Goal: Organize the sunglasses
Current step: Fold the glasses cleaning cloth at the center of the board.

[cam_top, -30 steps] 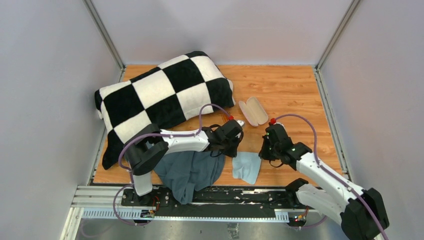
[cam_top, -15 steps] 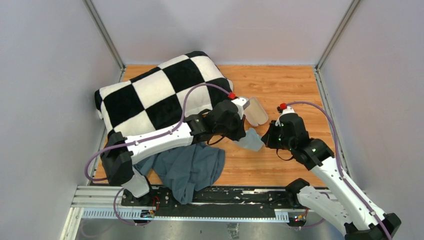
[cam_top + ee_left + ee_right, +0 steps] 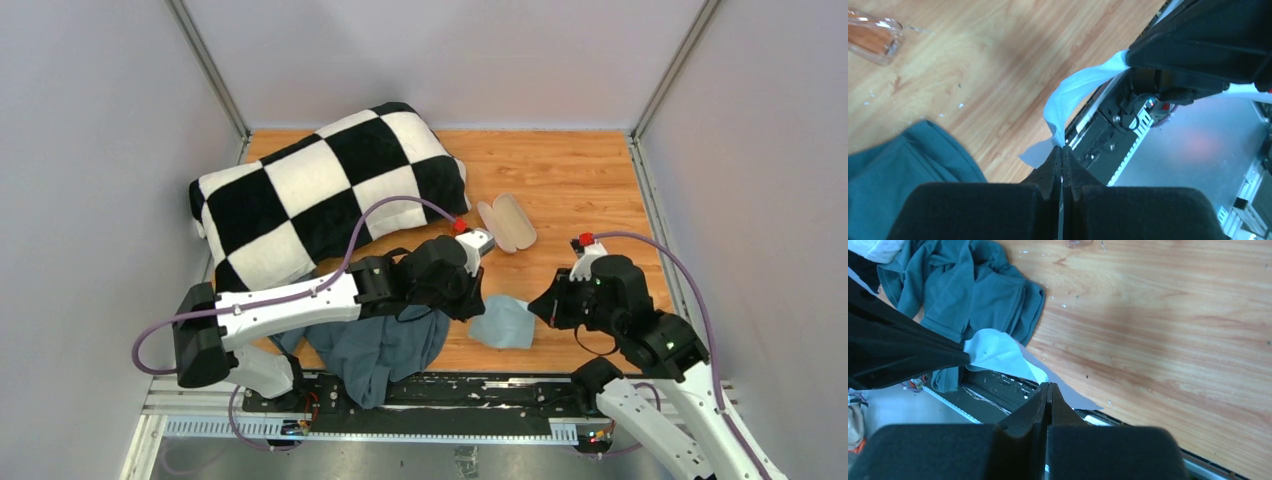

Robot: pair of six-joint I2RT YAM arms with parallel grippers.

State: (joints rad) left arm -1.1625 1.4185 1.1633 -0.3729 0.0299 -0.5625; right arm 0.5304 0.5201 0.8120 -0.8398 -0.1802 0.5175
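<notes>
The light-blue cloth (image 3: pixel 505 322) hangs slack between my two grippers, just above the wooden floor near its front edge. My left gripper (image 3: pixel 478 300) is shut on one corner, seen close in the left wrist view (image 3: pixel 1062 148) with the cloth (image 3: pixel 1073 92) running up to the right gripper. My right gripper (image 3: pixel 537 308) is shut on the opposite edge (image 3: pixel 1048 385); the cloth (image 3: pixel 998 352) spans to the left fingers (image 3: pixel 898 350). An amber lens of the sunglasses (image 3: pixel 870 37) shows at the left wrist view's top-left edge. A pale oblong two-lobed shape (image 3: pixel 507 222) lies beyond the left wrist; I cannot tell case from glasses there.
A black-and-white checkered pillow (image 3: pixel 320 190) fills the far left. A teal garment (image 3: pixel 385 345) lies crumpled at the front under the left arm, also in the right wrist view (image 3: pixel 973 290). The metal rail (image 3: pixel 400 400) runs along the front edge. Grey walls close three sides.
One second ago the cloth lay flat on the floor. Both grippers lifted it up, then brought it slightly toward the front edge, where it hangs between them.
</notes>
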